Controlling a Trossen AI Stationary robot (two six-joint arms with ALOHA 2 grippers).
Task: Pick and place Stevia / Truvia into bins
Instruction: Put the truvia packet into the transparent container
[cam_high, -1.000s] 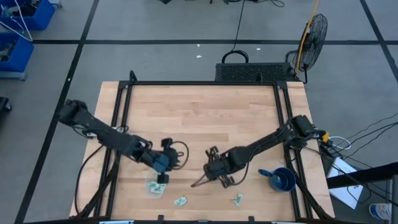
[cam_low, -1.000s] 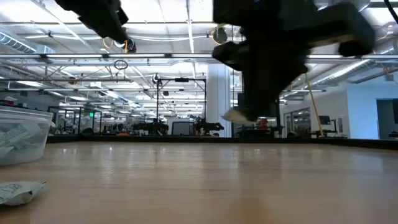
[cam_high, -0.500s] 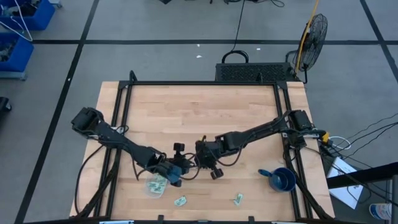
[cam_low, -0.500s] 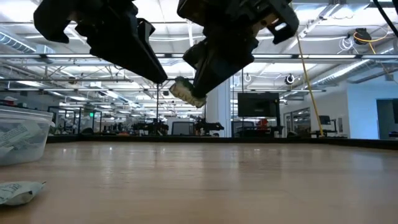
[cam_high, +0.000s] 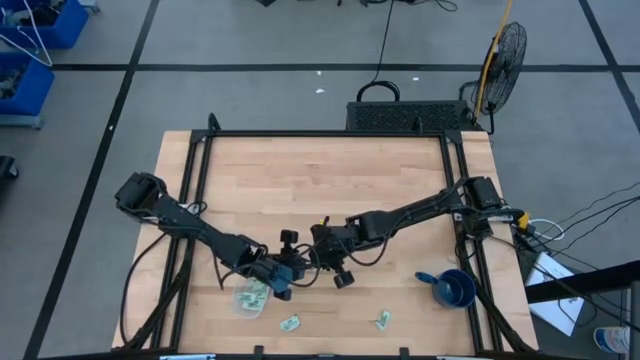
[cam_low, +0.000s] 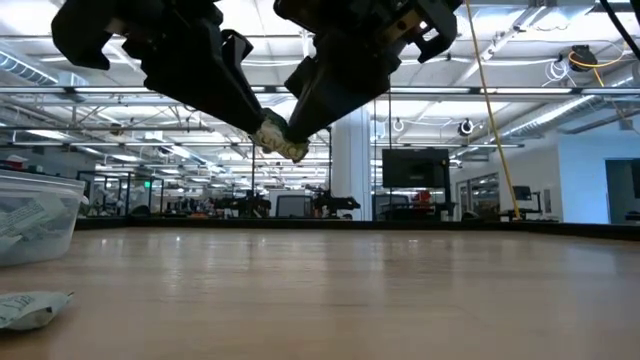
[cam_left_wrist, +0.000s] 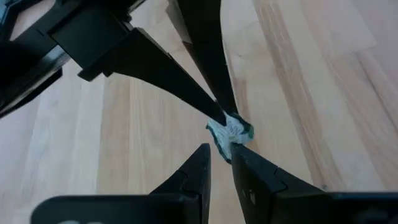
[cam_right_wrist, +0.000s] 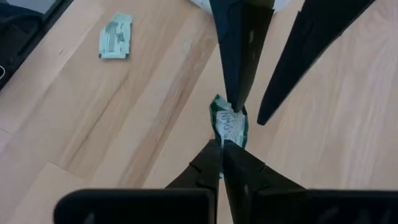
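A crumpled green-and-white sachet (cam_right_wrist: 227, 122) hangs in the air between my two grippers, above the table's near middle (cam_low: 281, 141). My right gripper (cam_right_wrist: 222, 145) is shut on it. My left gripper (cam_left_wrist: 219, 154) faces it from the left and is open, with its fingertips on either side of the sachet's other end (cam_left_wrist: 225, 144). The clear tub (cam_high: 252, 297) stands near the front edge, left of both grippers, with several sachets inside (cam_low: 30, 218). Two more sachets lie flat on the wood (cam_high: 290, 322) (cam_high: 382, 320). My right gripper pinches one end of the sachet (cam_right_wrist: 224, 138) between its two fingertips, coming at it slanting down from the table's right. The sachet is lifted clear of the table and sticks out past the fingertips. My left gripper has one fingertip (cam_right_wrist: 234, 104) at the sachet's opposite end; whether it touches, I cannot tell.
A blue cup (cam_high: 455, 288) stands near the table's right front corner. One loose sachet (cam_low: 30, 306) lies in front of the tub in the low view. The far half of the wooden table (cam_high: 320, 175) shows bare wood.
My right gripper has carried the sachet up and toward the table's left. My left gripper has moved from above the tub toward the right. The two grippers have come tip to tip around the sachet.
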